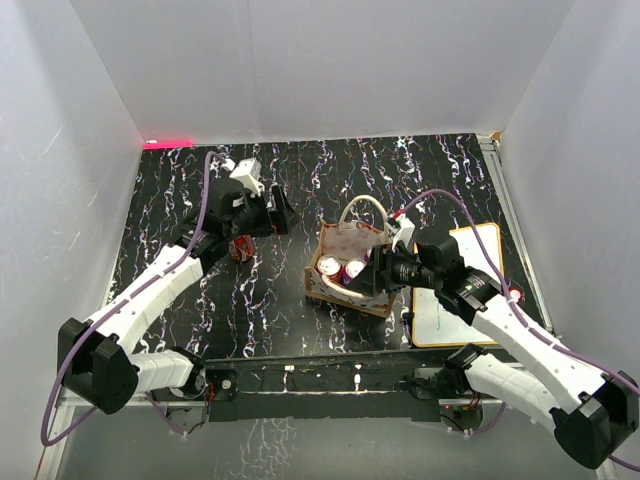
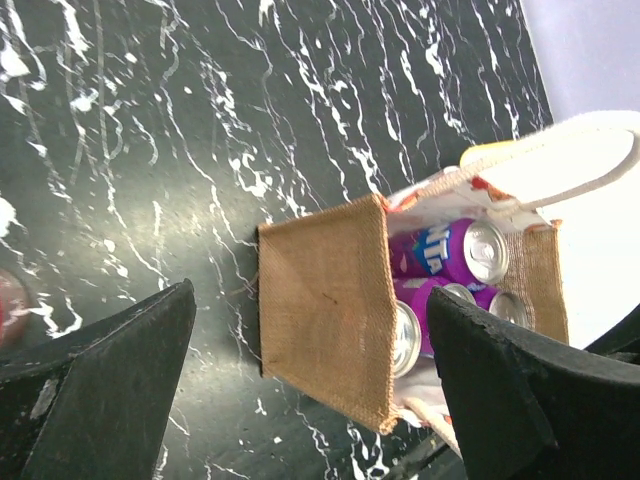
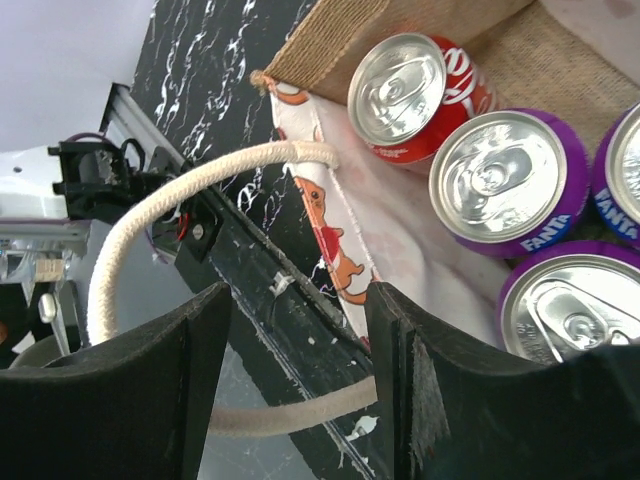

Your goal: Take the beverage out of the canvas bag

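Observation:
The tan canvas bag [image 1: 345, 270] stands mid-table with cream handles [image 1: 365, 208]. It holds a red cola can [image 3: 410, 95] and several purple Fanta cans [image 3: 500, 180], which also show in the left wrist view [image 2: 455, 250]. My right gripper [image 1: 378, 272] is open at the bag's right rim [image 3: 330, 230]. One finger [image 3: 420, 380] is on the lining side, the other [image 3: 130, 390] is outside, and a handle loop [image 3: 170, 195] runs between them. My left gripper [image 1: 265, 215] is open and empty, left of the bag and apart from it [image 2: 325, 305].
A red can [image 1: 240, 247] sits on the black marbled table beside my left gripper, at the left edge of the left wrist view [image 2: 8, 300]. A white orange-rimmed board [image 1: 470, 290] lies right of the bag, partly under my right arm. White walls enclose the table.

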Controlling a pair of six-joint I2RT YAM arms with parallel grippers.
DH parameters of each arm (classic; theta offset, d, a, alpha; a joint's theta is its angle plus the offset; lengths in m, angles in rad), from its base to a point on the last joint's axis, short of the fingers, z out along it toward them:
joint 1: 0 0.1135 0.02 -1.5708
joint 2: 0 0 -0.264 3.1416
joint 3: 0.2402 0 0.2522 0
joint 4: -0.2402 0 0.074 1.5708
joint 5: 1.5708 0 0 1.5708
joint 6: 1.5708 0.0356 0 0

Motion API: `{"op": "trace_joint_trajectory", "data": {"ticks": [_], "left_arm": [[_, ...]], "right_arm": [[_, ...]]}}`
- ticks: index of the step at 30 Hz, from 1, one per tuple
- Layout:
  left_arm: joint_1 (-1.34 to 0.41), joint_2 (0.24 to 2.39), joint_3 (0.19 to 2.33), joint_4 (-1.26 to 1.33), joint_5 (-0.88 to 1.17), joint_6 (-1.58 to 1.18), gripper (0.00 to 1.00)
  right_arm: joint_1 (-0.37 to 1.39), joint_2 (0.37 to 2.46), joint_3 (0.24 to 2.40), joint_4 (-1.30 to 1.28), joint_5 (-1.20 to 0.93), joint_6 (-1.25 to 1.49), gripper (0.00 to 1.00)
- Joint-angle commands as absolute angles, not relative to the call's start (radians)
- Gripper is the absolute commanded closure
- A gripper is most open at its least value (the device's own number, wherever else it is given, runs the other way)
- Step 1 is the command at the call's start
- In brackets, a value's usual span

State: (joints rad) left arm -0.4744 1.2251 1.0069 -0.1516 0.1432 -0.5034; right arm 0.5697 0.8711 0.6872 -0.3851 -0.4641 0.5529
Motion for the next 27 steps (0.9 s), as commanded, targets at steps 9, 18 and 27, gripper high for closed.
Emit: {"op": "trace_joint_trajectory", "data": {"ticks": [9,18,27], "left_arm": [[-0.657,1.279,1.040,-0.119,0.109,-0.496,0.03],[-0.795,1.354,1.072,-0.112,0.108,-0.461,0.06],[-0.919,1.468,1.186,-0.233,-0.033,-0.310,0.17]], "right_arm": [[0.615,0.798,0.507,-0.278,-0.580,0.606,0.51],[0.615,0.830,0.376,-0.164,-0.539,0.655,0.55],[0.616,0.822,0.371,-0.187,-0.505,0.644,0.55]]}}
